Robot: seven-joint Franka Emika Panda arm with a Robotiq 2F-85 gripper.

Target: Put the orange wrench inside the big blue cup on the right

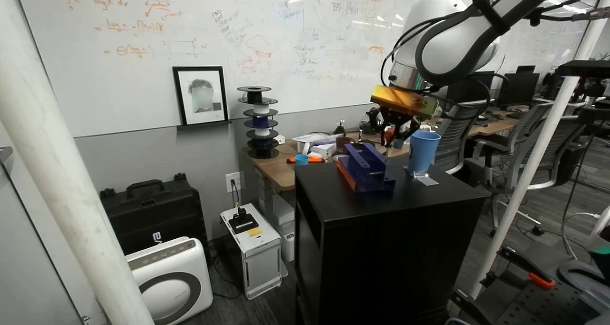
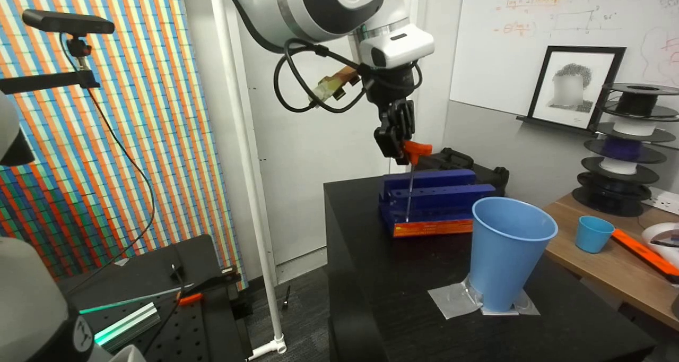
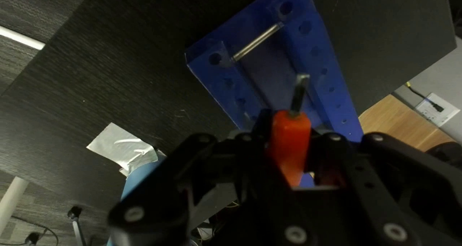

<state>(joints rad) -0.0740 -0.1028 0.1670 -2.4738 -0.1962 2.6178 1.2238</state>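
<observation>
The orange wrench, an orange handle with a thin metal shaft, shows in an exterior view and in the wrist view. My gripper is shut on its handle; its fingers also show in the wrist view. The shaft hangs nearly upright over the dark blue rack; I cannot tell whether its tip touches the rack. The big blue cup stands upright, taped down, apart from the gripper. The cup also shows in an exterior view and partly in the wrist view, behind a finger.
The rack and cup stand on a black cabinet top. Silver tape spreads round the cup's base. A wooden desk behind holds a small blue cup, an orange tool and a stack of spools.
</observation>
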